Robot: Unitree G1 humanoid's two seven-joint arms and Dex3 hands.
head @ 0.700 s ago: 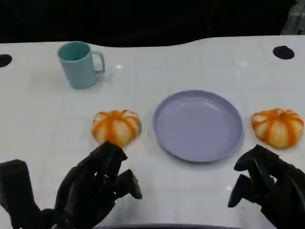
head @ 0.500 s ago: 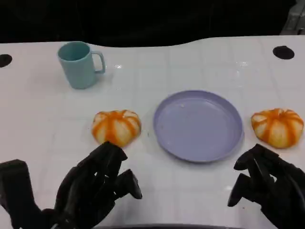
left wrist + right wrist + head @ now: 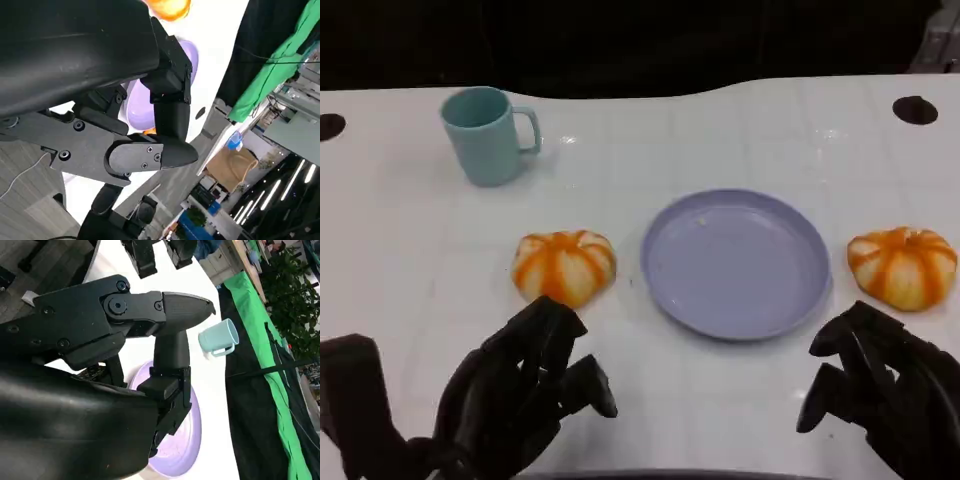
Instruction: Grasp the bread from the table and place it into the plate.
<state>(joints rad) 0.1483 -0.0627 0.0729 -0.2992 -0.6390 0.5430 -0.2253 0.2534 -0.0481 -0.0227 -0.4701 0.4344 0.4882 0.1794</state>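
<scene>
The left hand (image 3: 520,395) is hovering low over the near edge of the tabletop (image 3: 410,250), its fingers nearly closed and holding nothing. Just beyond its fingertips, one orange-striped bread (image 3: 564,266) is sitting on the tabletop, apart from the hand and not yet touched. The right hand (image 3: 875,385) is waiting at the near right, likewise nearly closed and holding nothing, with a second bread (image 3: 902,266) lying just past it.

Between the two breads the lilac plate (image 3: 665,300) is lying bare; nothing has been put into it. A teal mug (image 3: 488,135) is standing well back on the left, away from all this.

Judging from this, the task is hardly begun: no bread is grasped, none lifted, none delivered. What is remaining is the whole of it, namely closing a hand around a bread, carrying it sideways over the rim, and letting it down inside the plate.
</scene>
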